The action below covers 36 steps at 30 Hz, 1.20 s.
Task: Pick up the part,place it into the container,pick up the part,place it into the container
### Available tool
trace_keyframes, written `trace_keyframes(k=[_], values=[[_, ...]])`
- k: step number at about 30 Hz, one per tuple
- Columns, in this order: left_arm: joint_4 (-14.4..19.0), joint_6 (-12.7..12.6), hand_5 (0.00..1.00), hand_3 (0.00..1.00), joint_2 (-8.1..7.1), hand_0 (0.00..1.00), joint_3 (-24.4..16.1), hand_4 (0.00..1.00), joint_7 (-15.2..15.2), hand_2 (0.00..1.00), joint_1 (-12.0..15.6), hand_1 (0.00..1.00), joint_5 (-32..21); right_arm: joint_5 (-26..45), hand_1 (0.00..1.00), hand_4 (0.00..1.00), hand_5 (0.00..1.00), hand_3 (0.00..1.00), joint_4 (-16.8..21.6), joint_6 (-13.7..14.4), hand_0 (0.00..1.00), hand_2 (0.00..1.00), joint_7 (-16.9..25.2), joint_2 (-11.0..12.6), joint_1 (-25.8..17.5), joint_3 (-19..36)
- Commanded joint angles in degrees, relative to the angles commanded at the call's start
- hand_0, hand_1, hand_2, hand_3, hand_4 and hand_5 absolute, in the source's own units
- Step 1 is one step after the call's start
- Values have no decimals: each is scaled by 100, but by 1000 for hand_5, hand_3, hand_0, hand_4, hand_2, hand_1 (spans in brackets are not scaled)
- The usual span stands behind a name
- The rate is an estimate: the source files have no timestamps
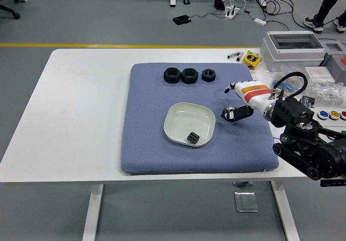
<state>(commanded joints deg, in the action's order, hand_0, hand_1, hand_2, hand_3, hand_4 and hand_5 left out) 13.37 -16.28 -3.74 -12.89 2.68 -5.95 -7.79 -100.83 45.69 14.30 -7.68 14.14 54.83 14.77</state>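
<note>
Black part (192,138) inside white container (177,114)

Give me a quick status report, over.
Right hand over the mat right of the bowl, thumb over a black part, grasp unclear. One part in bowl. Three nuts at mat's far edge. Path unobstructed.
</note>
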Motion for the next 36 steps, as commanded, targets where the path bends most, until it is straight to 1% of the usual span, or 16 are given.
trace_keyframes(k=[3, 7, 11, 16, 19, 20, 21, 25, 26, 31, 32, 36], values=[[5, -32, 583, 595, 22, 618, -120, 583, 58, 669, -17, 588, 188, 31, 729, 908, 478, 707, -197, -80, 708, 752, -3, -116, 58, -124], [6, -53, 583, 595, 42, 618, -191, 583, 86, 669, -37, 588, 285, 42, 729, 908, 478, 707, -419, -188, 708, 752, 0, -238, 130, -261], [7, -70, 580, 595, 54, 618, -258, 580, 104, 672, -56, 591, 353, 86, 726, 902, 482, 697, -614, -237, 703, 746, 9, -279, 168, -353], [6, -97, 582, 594, 66, 618, -385, 579, 151, 673, -87, 592, 513, 59, 722, 898, 484, 690, -720, -334, 695, 744, 43, -257, 175, -452], [9, -91, 582, 594, 71, 618, -355, 579, 136, 673, -80, 592, 477, 131, 722, 898, 484, 690, -816, -329, 695, 744, 41, -300, 122, -392], [12, -85, 584, 594, 73, 616, -327, 580, 122, 677, -69, 591, 435, 144, 714, 886, 474, 666, -842, -331, 670, 740, 38, -324, 107, -383], [16, -79, 584, 594, 75, 616, -297, 580, 108, 677, -58, 591, 392, 155, 714, 886, 474, 666, -861, -339, 670, 740, 38, -347, 96, -387], [20, -74, 584, 594, 78, 616, -293, 580, 112, 677, -48, 591, 408, 164, 714, 886, 474, 666, -898, -346, 670, 740, 44, -407, 87, -430], [21, -73, 590, 595, 76, 616, -297, 577, 115, 677, -49, 589, 419, 167, 701, 854, 450, 620, -896, -344, 637, 732, 47, -411, 87, -437], [20, -63, 590, 595, 70, 616, -283, 577, 108, 677, -51, 589, 411, 152, 701, 854, 450, 620, -865, -329, 637, 732, 94, -375, 70, -451], [20, -61, 591, 594, 69, 616, -278, 575, 104, 677, -52, 589, 402, 143, 636, 843, 448, 562, -864, -318, 504, 680, 98, -365, 67, -449], [18, -54, 591, 594, 67, 616, -257, 575, 91, 677, -62, 589, 365, 168, 636, 843, 448, 562, -859, -171, 504, 680, 176, -329, 48, -431]])
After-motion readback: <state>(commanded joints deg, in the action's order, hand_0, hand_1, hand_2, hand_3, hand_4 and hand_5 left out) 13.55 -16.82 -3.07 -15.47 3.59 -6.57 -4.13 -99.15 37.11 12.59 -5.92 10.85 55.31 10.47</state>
